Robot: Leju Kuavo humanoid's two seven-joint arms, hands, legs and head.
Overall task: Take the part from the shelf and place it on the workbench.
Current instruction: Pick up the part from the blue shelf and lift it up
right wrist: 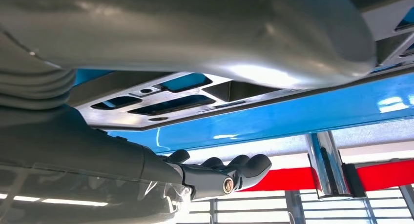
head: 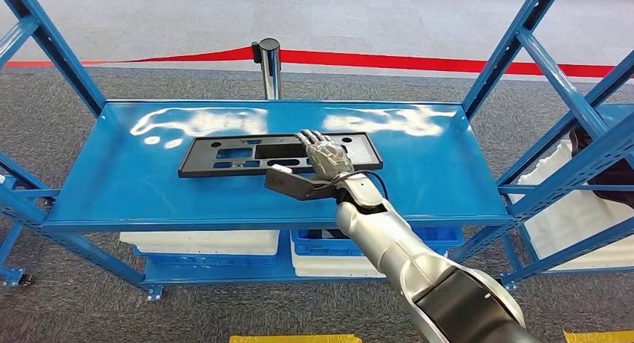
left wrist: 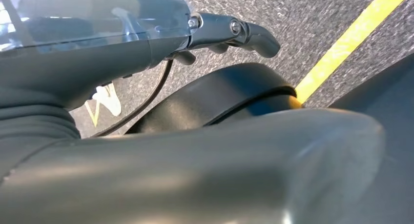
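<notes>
- The part (head: pixel 278 154), a flat black panel with cut-outs, lay on the blue shelf (head: pixel 448 171); by the look of it nothing had been lifted, and the whole carry to the table remained.
- The right hand (head: pixel 323 162) reached over the part's right half, fingers extended and apart, thumb (head: pixel 288 182) out at the near edge; contact could not be told.
- The left hand (left wrist: pixel 229 33) hung over the floor (left wrist: pixel 293 19); its state could not be told.

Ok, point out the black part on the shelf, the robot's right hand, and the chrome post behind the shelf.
black part (head: pixel 224 155): head view, flat face left of middle.
right hand (head: pixel 327 158): head view, back of the hand.
chrome post (head: pixel 267 59): head view, upper shaft.
</notes>
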